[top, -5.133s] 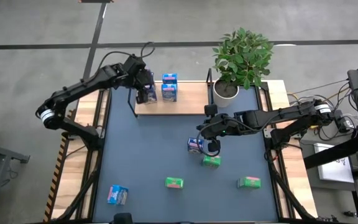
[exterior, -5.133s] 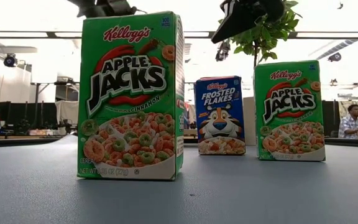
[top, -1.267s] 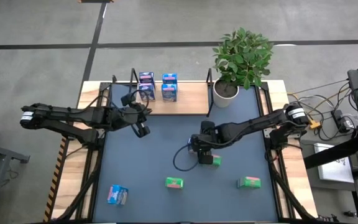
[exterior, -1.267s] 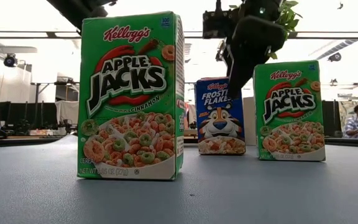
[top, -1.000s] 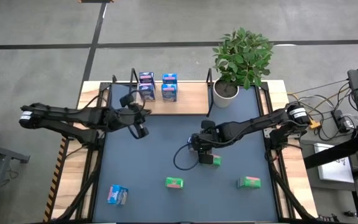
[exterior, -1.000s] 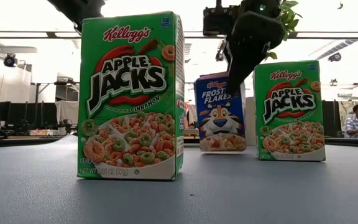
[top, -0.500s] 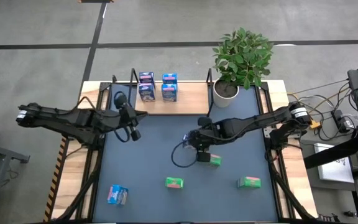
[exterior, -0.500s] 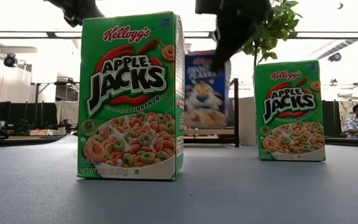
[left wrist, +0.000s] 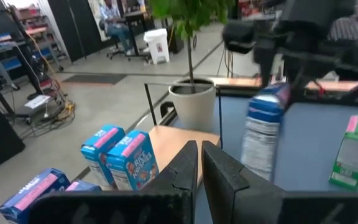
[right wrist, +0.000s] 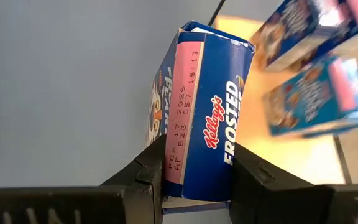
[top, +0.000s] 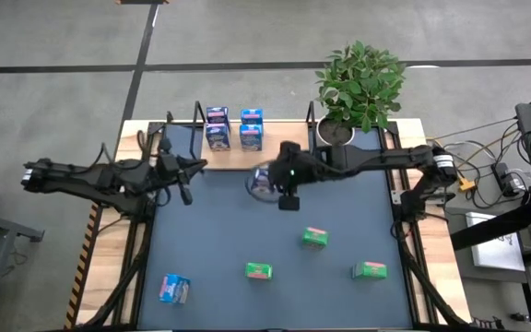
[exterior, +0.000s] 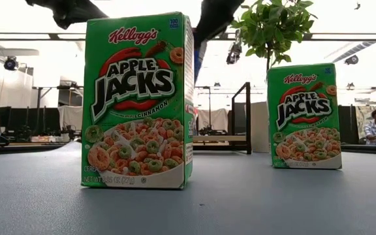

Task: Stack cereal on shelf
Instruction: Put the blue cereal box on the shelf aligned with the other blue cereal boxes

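Right gripper point(top: 267, 184) clamped on a dark blue Frosted Flakes box point(right wrist: 207, 109), held clear of the dark table top point(top: 219, 231) just short of the shelf point(top: 284, 146), where four blue boxes point(top: 231, 127) already stand in a cluster toward its left end, potted plant point(top: 358, 88) just beyond its right end. Left gripper point(left wrist: 199, 163) shut and empty, hovering over the table's left part near the shelf's front corner. Three green Apple Jacks boxes point(top: 314, 238) point(top: 259, 270) point(top: 370, 269) and one light blue box point(top: 174, 288) on the near half of the table; beyond, concrete floor, bright ceiling lights, a seated person point(exterior: 374, 127) at far right of the low view.
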You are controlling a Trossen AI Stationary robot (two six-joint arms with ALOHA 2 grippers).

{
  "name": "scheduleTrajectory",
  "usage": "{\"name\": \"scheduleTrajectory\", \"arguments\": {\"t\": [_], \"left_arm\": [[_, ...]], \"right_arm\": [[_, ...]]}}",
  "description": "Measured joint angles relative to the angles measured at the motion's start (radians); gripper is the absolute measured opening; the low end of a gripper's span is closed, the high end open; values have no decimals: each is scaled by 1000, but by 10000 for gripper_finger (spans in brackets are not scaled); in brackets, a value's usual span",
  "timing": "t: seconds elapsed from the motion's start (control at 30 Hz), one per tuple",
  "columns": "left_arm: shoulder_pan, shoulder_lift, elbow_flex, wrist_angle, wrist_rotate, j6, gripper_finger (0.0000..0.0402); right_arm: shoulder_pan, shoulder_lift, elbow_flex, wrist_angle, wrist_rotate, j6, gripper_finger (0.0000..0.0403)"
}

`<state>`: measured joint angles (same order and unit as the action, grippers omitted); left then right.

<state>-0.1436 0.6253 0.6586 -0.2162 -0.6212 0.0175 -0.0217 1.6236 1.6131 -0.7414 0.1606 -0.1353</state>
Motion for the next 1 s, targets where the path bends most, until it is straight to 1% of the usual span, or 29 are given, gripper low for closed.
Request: {"name": "scheduleTrajectory", "arguments": {"t": [0.2, 0.27, 0.37, 0.5, 0.7, 0.83, 1.0], "left_arm": [[0, -73, -25, 15, 0, 0, 6], [0, -88, -28, 16, 0, 0, 6], [0, -108, -32, 16, 0, 1, 6], [0, -127, -33, 16, 0, 8, 6], [0, -142, -33, 16, 0, 26, 6], [0, -147, -33, 14, 0, 27, 6], [0, -147, -33, 14, 0, 41, 6]], "right_arm": [[-77, 66, 97, 24, -64, -99, 108], [-95, 103, 144, 22, -66, -141, 108], [-119, 174, 221, 18, -72, -201, 107], [-153, 271, 336, 10, -124, -255, 107], [-197, 416, 489, -17, -139, -328, 107], [-218, 483, 553, -30, -142, -368, 107], [-238, 531, 575, -32, -143, -384, 107]]}}
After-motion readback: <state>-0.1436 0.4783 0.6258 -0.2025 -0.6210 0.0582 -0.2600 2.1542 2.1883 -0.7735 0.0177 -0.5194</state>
